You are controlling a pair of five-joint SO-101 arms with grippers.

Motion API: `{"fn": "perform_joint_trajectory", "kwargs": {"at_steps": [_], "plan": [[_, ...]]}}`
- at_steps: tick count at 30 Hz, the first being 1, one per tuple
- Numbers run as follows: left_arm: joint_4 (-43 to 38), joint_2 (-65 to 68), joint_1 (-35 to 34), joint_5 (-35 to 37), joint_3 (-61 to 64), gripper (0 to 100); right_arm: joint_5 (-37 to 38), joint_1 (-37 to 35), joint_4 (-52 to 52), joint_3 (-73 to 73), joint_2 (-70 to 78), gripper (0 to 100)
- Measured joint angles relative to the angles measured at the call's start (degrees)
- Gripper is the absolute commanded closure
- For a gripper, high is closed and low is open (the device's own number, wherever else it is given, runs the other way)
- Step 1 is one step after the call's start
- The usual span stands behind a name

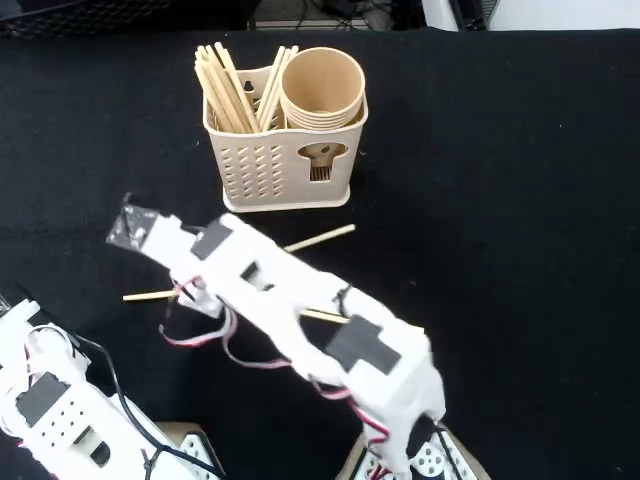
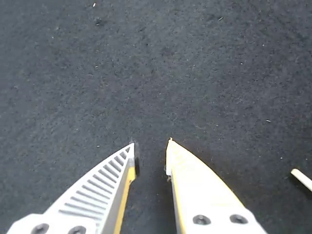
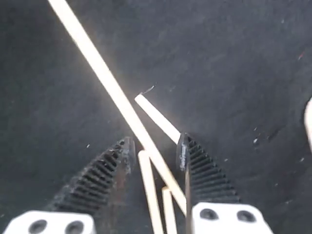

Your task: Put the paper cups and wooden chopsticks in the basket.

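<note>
A beige slotted basket point(image 1: 270, 170) stands at the back of the black table, holding stacked paper cups point(image 1: 322, 90) and a bundle of wooden chopsticks point(image 1: 225, 85). Loose chopsticks point(image 1: 322, 238) lie in front of it, and one point(image 1: 148, 295) pokes out from under the arm. My right gripper point(image 3: 155, 148) hangs open low over crossed chopsticks point(image 3: 105, 78), its fingertips on either side of the long one. In the high view that gripper point(image 1: 185, 290) is left of centre. My left gripper point(image 2: 151, 146) is open over bare cloth, with a chopstick end point(image 2: 302, 178) off to one side.
The right arm point(image 1: 330, 330) stretches diagonally from the front edge across the middle, covering part of the loose chopsticks. The left arm point(image 1: 45, 395) rests at the front left corner. The black cloth point(image 1: 520, 250) is bare to the right of the basket.
</note>
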Motion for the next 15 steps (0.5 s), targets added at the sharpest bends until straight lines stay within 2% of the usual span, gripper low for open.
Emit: {"fn": "perform_joint_trajectory", "kwargs": {"at_steps": [4, 6, 9, 15], "plan": [[0.0, 0.0, 0.0, 0.0, 0.0, 88, -0.1, -0.2, -6.4, 12.6, -8.4, 83.0], [0.0, 0.0, 0.0, 0.0, 0.0, 88, -0.1, 0.6, -6.5, 15.9, -12.3, 78.5], [0.0, 0.0, 0.0, 0.0, 0.0, 88, 2.0, 3.2, -5.3, 18.7, -16.6, 70.7], [0.0, 0.0, 0.0, 0.0, 0.0, 88, 9.9, 7.7, 0.3, 22.2, -18.1, 72.0]]}}
